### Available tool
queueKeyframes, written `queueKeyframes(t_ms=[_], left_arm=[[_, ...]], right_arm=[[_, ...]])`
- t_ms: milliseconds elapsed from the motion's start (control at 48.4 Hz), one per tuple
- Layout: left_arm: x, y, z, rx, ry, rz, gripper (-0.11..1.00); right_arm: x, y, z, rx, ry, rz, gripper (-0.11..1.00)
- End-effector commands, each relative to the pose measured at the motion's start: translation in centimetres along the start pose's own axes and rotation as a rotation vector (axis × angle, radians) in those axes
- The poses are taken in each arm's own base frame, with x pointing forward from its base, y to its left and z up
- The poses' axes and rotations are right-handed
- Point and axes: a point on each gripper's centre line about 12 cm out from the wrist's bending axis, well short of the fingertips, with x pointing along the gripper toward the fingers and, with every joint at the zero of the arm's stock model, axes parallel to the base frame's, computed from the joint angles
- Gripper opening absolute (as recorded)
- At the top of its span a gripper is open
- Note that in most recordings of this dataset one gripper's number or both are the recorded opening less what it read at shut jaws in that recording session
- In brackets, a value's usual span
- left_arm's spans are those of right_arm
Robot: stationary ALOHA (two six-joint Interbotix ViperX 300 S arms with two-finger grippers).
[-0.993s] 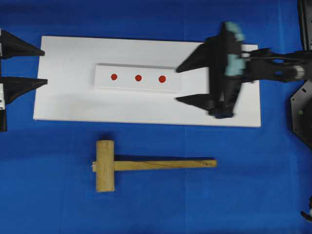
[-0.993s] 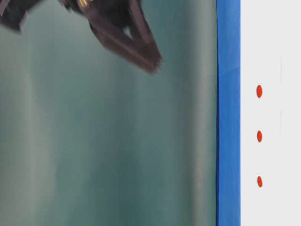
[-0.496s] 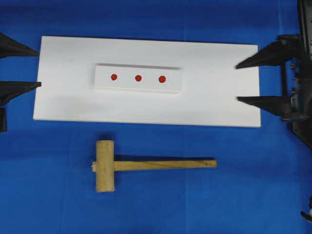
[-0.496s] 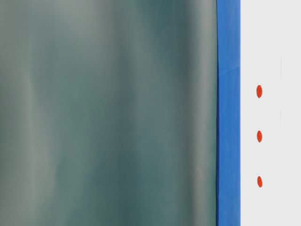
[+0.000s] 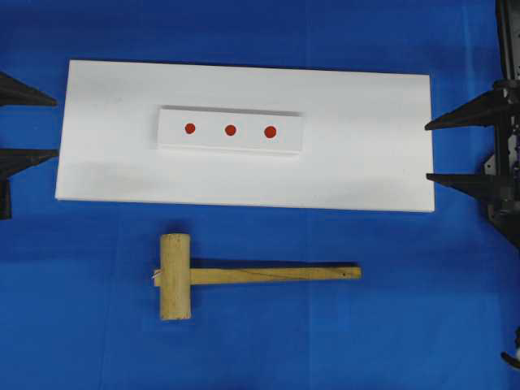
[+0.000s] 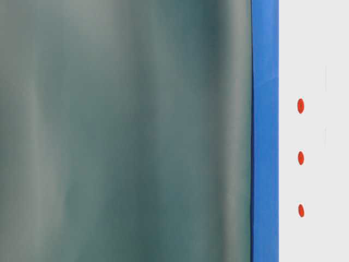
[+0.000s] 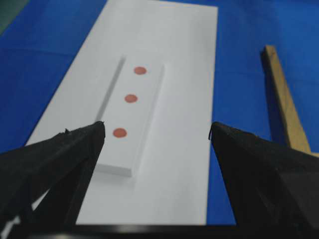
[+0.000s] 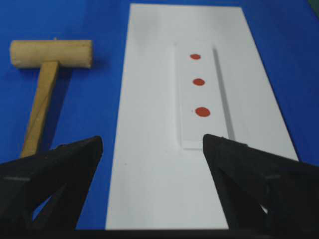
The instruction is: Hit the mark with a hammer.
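Note:
The mark (image 5: 231, 130) is the middle of three red dots on a raised white strip (image 5: 210, 140); it also shows in the other views (image 6: 300, 158) (image 7: 131, 98) (image 8: 199, 81). The wooden hammer (image 5: 244, 275) lies flat on the blue cloth in front of the board, head to the left. Its handle (image 7: 284, 104) and its head (image 8: 51, 53) show in the wrist views. My left gripper (image 5: 57, 127) (image 7: 157, 124) stands open and empty just off the board's left end. My right gripper (image 5: 427, 152) (image 8: 152, 138) stands open and empty at the board's right end.
The strip sits on a flat white board (image 5: 366, 171) lying on the blue table cover (image 5: 422, 325). Dark arm hardware (image 5: 508, 211) stands at the right edge. A blurred grey-green backdrop (image 6: 125, 131) fills most of the table-level view.
My right gripper has drawn back to the right, from over the strip's right end to the board's right edge. My left gripper has pulled slightly left. The hammer has not moved.

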Motion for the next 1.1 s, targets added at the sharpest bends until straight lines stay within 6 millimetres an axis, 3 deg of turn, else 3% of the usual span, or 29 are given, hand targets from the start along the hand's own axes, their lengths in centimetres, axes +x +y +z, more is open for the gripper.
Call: queueKeyframes(t_ms=[0, 1075], left_arm=[[-0.02, -0.21, 0.0, 0.004, -0.004, -0.014, 0.84], [-0.13, -0.85, -0.58, 0.03, -0.005, -0.057, 0.81]], right_arm=[[0.09, -0.3, 0.15, 0.011, -0.017, -0.024, 0.9], [0.35, -0.74, -0.77, 0.022, -0.001, -0.053, 0.9]])
